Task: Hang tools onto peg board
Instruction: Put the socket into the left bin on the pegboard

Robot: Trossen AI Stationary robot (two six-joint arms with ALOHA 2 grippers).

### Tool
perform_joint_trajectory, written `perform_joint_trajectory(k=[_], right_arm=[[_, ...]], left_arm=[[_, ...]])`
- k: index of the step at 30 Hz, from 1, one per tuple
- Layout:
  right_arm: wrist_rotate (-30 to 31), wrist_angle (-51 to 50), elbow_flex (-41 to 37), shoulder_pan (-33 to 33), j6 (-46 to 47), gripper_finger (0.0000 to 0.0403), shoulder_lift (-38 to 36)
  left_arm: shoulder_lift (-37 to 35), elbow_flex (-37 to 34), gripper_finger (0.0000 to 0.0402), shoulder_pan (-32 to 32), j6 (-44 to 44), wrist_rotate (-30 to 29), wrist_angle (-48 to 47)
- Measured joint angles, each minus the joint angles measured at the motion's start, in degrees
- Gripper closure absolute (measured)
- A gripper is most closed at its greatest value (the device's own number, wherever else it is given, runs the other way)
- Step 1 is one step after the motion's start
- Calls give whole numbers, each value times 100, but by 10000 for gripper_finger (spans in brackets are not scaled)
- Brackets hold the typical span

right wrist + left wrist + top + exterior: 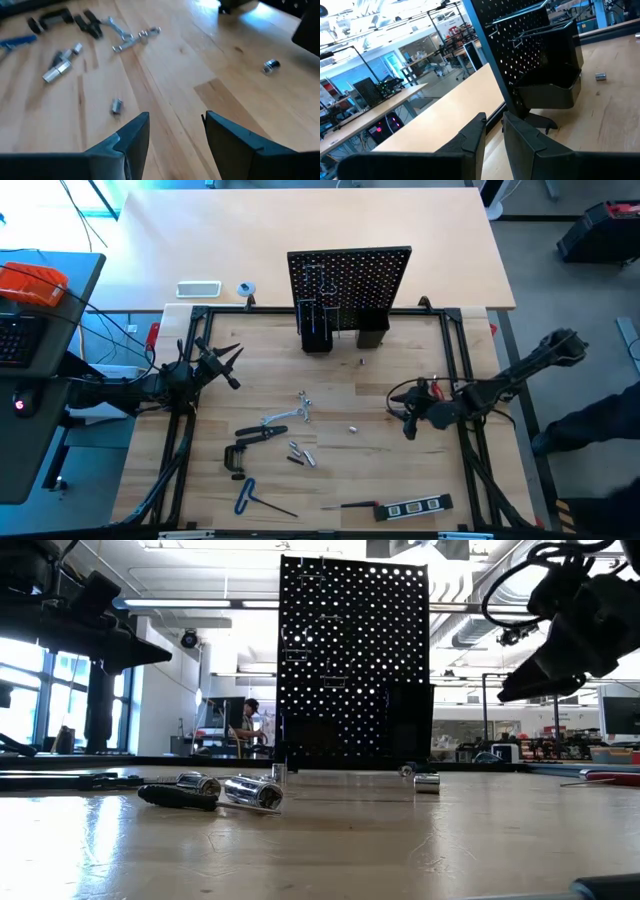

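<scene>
The peg board [349,285] stands upright at the far edge of the wooden table [400,480], a black perforated panel with dark holder boxes [372,330] at its foot and a few long thin items hanging on its left part. The tools are all down on the tabletop, well apart from the board: a silver wrench [275,418] and black-handled pliers [262,434] lie near the middle, a cluster of small silver sockets [302,454] just beside them, the black C-clamp [236,461] a little nearer the front, the blue-handled hex key [247,495] close to the front edge, and the black level [414,506] with a slim screwdriver [347,504] beside it along the front right. One lone small metal piece [352,430] sits by itself toward the centre. The left gripper [226,366] hangs above the left side of the table, aimed toward the board, its fingers [470,140] drawn near each other with only a narrow gap and nothing between them. The right gripper [408,423] hovers over the right half of the table, pointing toward the scattered tools, its fingers [131,137] about half open and empty. Beyond the table, a person [243,725] can be seen far back in the room
</scene>
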Motion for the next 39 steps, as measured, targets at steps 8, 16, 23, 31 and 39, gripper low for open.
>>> perform_joint_trajectory(k=[8,16,23,31,39], right_arm=[[641,1839,-253,122,-1109,215,0],[670,4144,-262,-153,-3267,215,0],[121,4622,-50,-467,-3971,215,0],[-216,2663,920,-653,-3868,215,1],[-1007,958,1707,-680,-2793,215,451]], left_arm=[[2,0,342,2,0,0,0],[0,0,342,1,0,0,2],[0,0,342,2,0,0,2],[2,0,342,2,0,0,2],[0,0,342,2,0,0,0]])
